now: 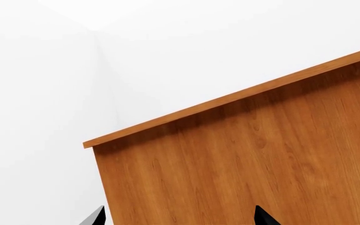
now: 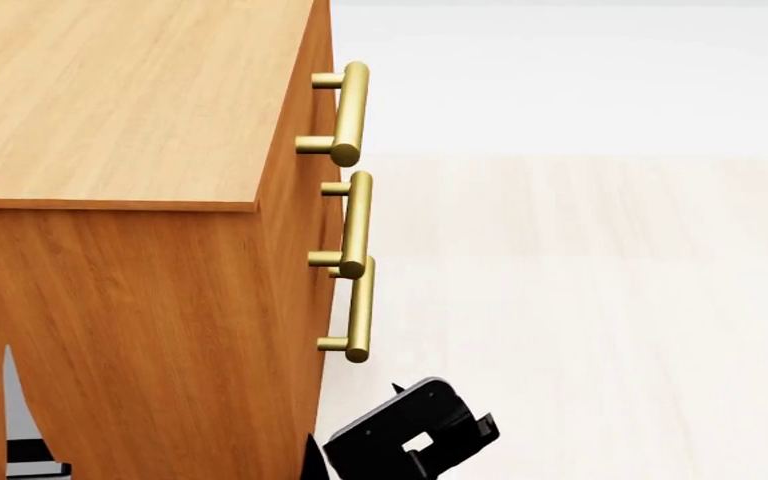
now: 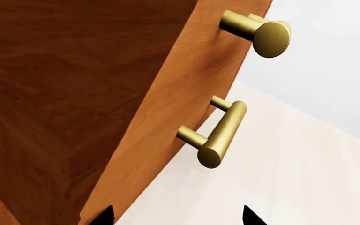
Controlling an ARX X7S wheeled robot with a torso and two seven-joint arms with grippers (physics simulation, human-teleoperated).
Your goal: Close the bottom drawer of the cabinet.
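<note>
Level, the bottom drawer [image 2: 328, 330] handle [image 2: 357, 310] runs horizontally; both grippers spread apart.

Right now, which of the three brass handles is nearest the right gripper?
The lowest handle, on the bottom drawer. It sits just above the right gripper in the head view; the middle handle and top handle are higher up the cabinet front.

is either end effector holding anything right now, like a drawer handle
Nothing is held: each wrist view shows only empty space between the fingertips of the left end effector and right end effector.
</note>
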